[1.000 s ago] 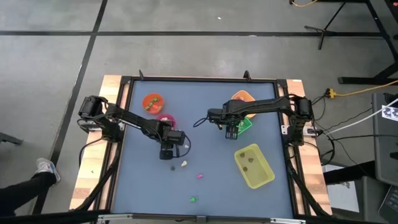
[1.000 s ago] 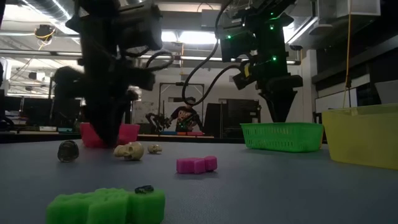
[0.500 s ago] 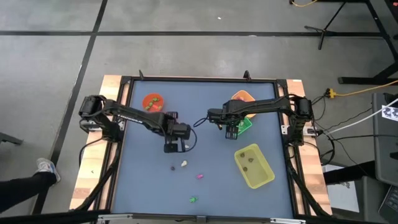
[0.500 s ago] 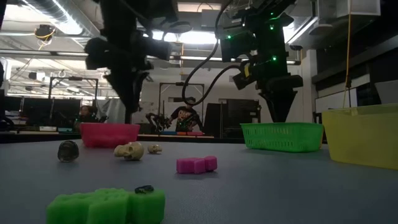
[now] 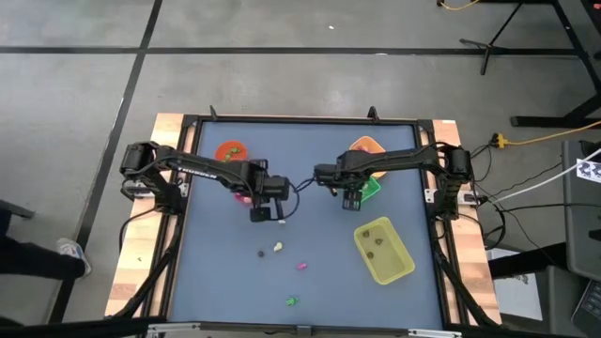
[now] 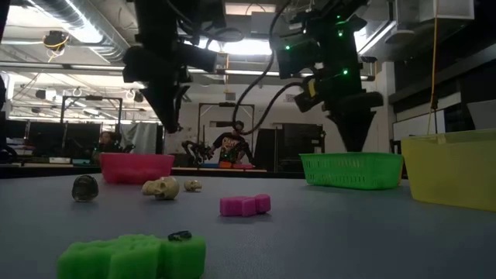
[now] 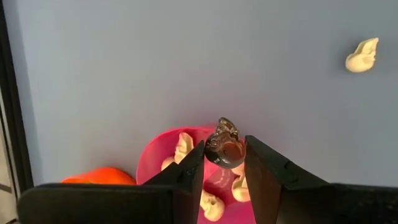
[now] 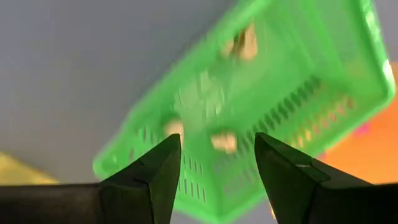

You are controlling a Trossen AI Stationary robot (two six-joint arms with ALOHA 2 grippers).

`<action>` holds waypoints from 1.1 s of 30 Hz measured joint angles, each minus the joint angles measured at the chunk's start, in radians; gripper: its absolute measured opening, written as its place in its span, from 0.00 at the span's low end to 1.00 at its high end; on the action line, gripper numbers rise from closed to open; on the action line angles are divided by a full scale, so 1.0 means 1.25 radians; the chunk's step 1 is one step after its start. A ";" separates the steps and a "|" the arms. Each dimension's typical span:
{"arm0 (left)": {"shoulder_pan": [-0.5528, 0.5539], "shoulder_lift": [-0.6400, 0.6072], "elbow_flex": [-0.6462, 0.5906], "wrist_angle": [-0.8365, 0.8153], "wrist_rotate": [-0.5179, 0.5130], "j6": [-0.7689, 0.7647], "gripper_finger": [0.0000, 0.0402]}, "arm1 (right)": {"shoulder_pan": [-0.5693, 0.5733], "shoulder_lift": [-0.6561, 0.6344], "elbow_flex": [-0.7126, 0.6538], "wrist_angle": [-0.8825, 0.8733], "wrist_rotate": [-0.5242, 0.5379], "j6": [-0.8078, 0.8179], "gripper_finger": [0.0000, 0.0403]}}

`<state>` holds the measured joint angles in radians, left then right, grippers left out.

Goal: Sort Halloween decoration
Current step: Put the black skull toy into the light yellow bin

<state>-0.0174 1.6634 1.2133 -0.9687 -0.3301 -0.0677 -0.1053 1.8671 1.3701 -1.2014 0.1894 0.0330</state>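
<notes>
My left gripper (image 7: pixel 225 163) hangs above the pink cup (image 7: pixel 163 163), shut on a small dark brown trinket (image 7: pixel 225 144). The cup holds several cream skulls and stands next to the orange cup (image 5: pixel 230 152). On the table's near middle lie a dark trinket (image 5: pixel 262 252), a cream skull (image 5: pixel 278 247), a pink piece (image 5: pixel 301 266) and a green piece (image 5: pixel 293 300). Above the green tray (image 8: pixel 273 81) my right gripper (image 8: pixel 217 163) stands open, with nothing between its fingers. My left gripper pinches the dark trinket by its lower part (image 7: pixel 226 154) between its two fingertips. The fingers come from above, pointing steeply down. The trinket is lifted clear, over the pink cup's rim.
An orange tray (image 5: pixel 366 145) sits at the far right, beside the green tray (image 5: pixel 369 186), which holds some pale pieces. The yellow tray (image 5: pixel 383 250) lies at the near right with a few dark pieces in it. Bare table stretches along the left and near sides.
My left gripper has risen from close to the table and gone toward the far edge and a little to the right. It now hangs over the pink cup, which it no longer hides in the low view. The loose trinkets have stayed put.
</notes>
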 joint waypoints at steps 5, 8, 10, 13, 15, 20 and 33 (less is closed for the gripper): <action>-0.008 0.000 0.000 0.054 0.009 0.000 0.20 | 0.000 0.000 0.041 -0.122 0.000 0.035 0.51; -0.014 0.000 0.000 0.112 0.035 -0.001 0.20 | 0.000 -0.011 0.064 -0.168 0.000 0.052 0.51; -0.020 0.000 0.000 0.161 0.063 -0.001 0.20 | 0.004 -0.034 0.071 -0.169 0.000 0.053 0.51; -0.033 0.000 0.000 0.250 0.098 -0.001 0.20 | 0.013 -0.073 0.071 -0.169 0.002 0.052 0.51; -0.045 0.000 0.000 0.313 0.113 -0.001 0.20 | 0.019 -0.106 0.071 -0.170 0.007 0.052 0.51; -0.082 0.004 0.000 0.501 0.117 -0.001 0.20 | 0.029 -0.183 0.071 -0.166 0.008 0.053 0.51; -0.151 0.191 0.001 1.123 0.174 0.000 0.20 | 0.026 -0.286 0.071 -0.147 0.081 0.055 0.51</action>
<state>-0.2064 1.9023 1.2140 0.4347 -0.1132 -0.0677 -0.0723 1.5095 1.4593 -1.3856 0.2907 0.1012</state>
